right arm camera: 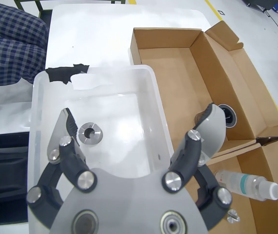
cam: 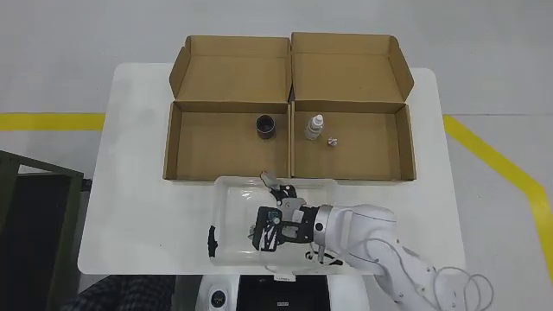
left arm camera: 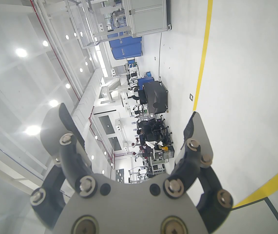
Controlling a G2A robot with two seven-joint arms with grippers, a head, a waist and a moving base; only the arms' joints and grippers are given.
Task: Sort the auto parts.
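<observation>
Steel slotted bushing [right arm camera: 90, 132] sits in the clear plastic bin [right arm camera: 157, 91] on the table [right arm camera: 92, 25], bore facing up, axis upright. The right pincer [right arm camera: 139, 114] hangs over the bin, released. The left pincer [left arm camera: 129, 116] is spread wide, empty.

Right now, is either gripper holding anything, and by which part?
Nothing held: right gripper open over the clear bin, metal ring lying loose inside; left gripper open, empty.

White right arm [cam: 380, 233], right hand [right arm camera: 139, 112] of grey plate, black links, silver screws
</observation>
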